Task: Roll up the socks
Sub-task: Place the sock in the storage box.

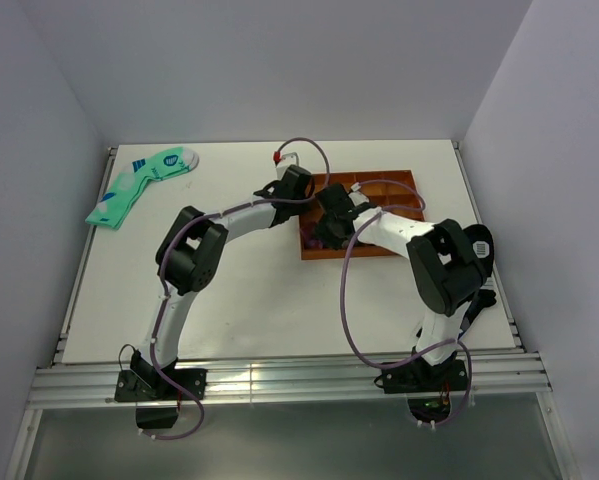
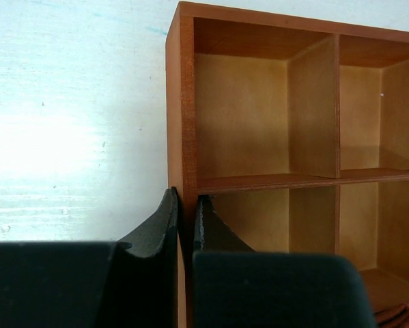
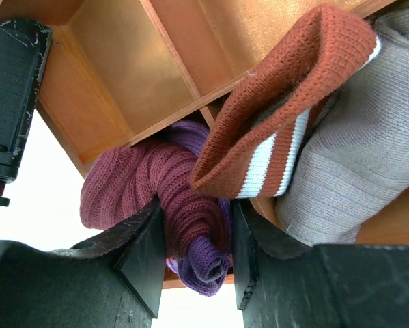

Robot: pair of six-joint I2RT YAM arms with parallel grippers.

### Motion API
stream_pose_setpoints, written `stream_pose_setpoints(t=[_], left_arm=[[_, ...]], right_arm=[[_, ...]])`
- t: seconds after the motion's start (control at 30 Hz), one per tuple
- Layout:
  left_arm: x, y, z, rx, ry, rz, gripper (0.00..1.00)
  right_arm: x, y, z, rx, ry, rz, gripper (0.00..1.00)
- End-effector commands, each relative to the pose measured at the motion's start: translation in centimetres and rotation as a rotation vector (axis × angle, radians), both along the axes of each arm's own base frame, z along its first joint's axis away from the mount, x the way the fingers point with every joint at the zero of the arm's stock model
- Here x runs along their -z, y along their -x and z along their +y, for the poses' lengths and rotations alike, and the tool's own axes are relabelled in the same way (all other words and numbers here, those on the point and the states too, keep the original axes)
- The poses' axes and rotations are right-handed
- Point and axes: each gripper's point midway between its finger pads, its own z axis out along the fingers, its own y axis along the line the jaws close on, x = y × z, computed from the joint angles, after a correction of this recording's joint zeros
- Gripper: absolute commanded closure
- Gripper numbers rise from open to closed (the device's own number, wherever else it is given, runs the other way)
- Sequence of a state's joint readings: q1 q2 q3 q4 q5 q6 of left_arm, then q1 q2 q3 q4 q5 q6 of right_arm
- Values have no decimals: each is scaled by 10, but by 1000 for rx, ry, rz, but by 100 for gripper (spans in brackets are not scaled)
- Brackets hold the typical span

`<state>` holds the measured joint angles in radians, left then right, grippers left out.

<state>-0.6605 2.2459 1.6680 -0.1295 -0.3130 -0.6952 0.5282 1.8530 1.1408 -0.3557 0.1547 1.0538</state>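
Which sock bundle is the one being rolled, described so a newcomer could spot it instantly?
Find the wooden divider tray right of centre on the white table. At its near-left corner, gripped by the right tool, are the maroon socks. Unlike the grey bundle with a rust, white-striped cuff beside them, they are ribbed maroon with a purple tip.

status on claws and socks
Left claw shut on orange-brown wooden compartment box wall. Right claw gripping maroon knit sock roll, purple toe. Rust striped knit sock crowding alongside.
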Motion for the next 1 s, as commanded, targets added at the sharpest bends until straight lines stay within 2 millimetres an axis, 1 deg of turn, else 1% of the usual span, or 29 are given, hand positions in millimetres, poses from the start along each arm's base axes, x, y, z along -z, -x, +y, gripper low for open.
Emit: stream_pose_setpoints(t=[0.0, 0.07, 0.17, 0.2, 0.27, 0.33, 0.4, 0.43, 0.5, 0.53, 0.57, 0.6, 0.7, 0.83, 0.87, 0.9, 0.97], left_arm=[[-5, 17, 28, -14, -39, 86, 100], [-5, 16, 28, -14, -39, 83, 100], [-2, 17, 30, -18, -49, 90, 100], [-1, 17, 31, -20, -53, 90, 100], [2, 18, 34, -23, -59, 93, 100], [1, 18, 33, -26, -55, 94, 100], [1, 18, 34, -33, -57, 97, 100], [1, 18, 34, -32, -58, 96, 100], [-1, 18, 35, -34, -57, 97, 100], [-1, 18, 34, -32, -56, 97, 100], [-1, 19, 34, -32, -58, 100, 100], [-3, 18, 35, -34, -59, 99, 100], [-3, 18, 37, -35, -69, 99, 100], [-2, 20, 45, -49, -88, 111, 100], [-4, 20, 49, -60, -88, 110, 100], [-1, 20, 54, -66, -87, 122, 100], [-4, 19, 58, -69, -77, 120, 100]], right_arm=[[111, 118, -99, 57, 414, 448, 100], [112, 118, -92, 54, 378, 436, 100], [107, 113, -90, 56, 360, 405, 100], [101, 110, -89, 59, 356, 384, 95], [94, 108, -92, 68, 367, 373, 93], [87, 106, -92, 72, 368, 370, 95], [84, 104, -97, 95, 400, 368, 100], [83, 104, -97, 99, 400, 368, 100], [85, 103, -98, 112, 412, 369, 100], [85, 105, -100, 120, 426, 384, 100], [90, 109, -101, 117, 443, 403, 100], [89, 106, -102, 123, 463, 393, 100], [96, 113, -100, 128, 467, 396, 100], [106, 121, -99, 150, 448, 413, 100], [109, 124, -100, 149, 449, 419, 100], [112, 127, -101, 151, 451, 428, 100], [113, 128, -104, 156, 473, 422, 100]])
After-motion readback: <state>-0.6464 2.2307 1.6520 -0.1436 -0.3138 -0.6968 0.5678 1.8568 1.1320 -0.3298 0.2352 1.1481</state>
